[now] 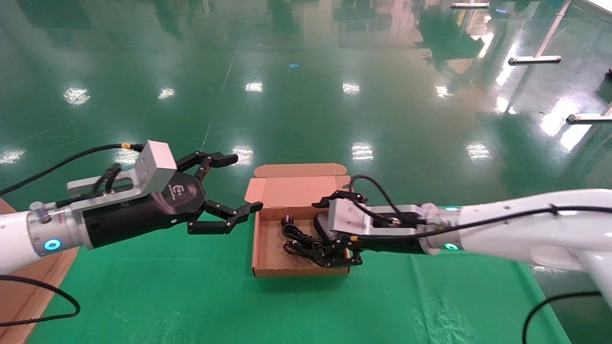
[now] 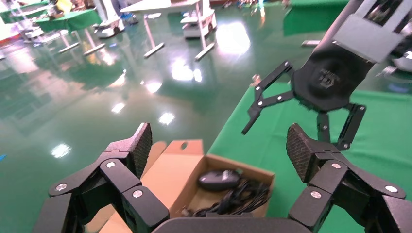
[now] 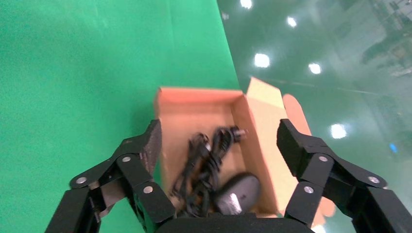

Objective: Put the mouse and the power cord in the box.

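Note:
The box (image 1: 262,239) lies open on the green table, its flap lid (image 1: 296,184) tilted back on the far side. Inside, the power cord (image 1: 299,242) sits in a loose bundle, and the mouse (image 1: 320,223) shows beside it, partly hidden by my right gripper (image 1: 326,229). That gripper hovers open over the box's right part. In the right wrist view the mouse (image 3: 238,191) and cord (image 3: 201,170) lie below the right gripper (image 3: 219,138), touching neither pad. My left gripper (image 1: 246,184) hangs open in the air left of the box, holding nothing. Its wrist view shows the mouse (image 2: 218,178) and cord (image 2: 240,196).
The green mat (image 1: 191,296) covers the table and ends just past the box, with shiny green floor beyond. A brown cardboard sheet (image 1: 28,286) and a black cable (image 1: 52,306) lie at the left edge. Metal table legs (image 1: 535,59) stand far right.

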You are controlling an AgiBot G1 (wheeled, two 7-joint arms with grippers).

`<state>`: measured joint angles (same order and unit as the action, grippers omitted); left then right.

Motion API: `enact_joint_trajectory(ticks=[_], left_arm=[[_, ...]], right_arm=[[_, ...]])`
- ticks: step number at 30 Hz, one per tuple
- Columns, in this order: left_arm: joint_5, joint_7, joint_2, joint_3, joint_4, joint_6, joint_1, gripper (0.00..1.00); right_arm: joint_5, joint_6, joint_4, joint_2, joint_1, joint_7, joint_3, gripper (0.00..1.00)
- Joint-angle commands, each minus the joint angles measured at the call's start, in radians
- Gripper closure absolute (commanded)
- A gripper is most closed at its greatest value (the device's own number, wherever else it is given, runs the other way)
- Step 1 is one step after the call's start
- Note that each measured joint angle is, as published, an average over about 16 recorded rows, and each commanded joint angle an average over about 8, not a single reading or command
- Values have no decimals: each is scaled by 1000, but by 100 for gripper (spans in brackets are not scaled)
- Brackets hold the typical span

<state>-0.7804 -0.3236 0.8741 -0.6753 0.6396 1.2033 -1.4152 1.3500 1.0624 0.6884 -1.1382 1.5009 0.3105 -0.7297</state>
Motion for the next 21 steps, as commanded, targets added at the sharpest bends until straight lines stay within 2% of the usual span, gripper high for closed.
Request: enact_joint_trajectory(ticks=[1, 21], left_arm=[[3, 26, -13, 20, 33, 15, 17, 0], [28, 286, -147, 221, 360, 163, 190, 0]], right_arm=[[-30, 21, 29, 26, -21, -24, 22, 0], [-328, 230, 316, 279, -226, -264, 238, 0]])
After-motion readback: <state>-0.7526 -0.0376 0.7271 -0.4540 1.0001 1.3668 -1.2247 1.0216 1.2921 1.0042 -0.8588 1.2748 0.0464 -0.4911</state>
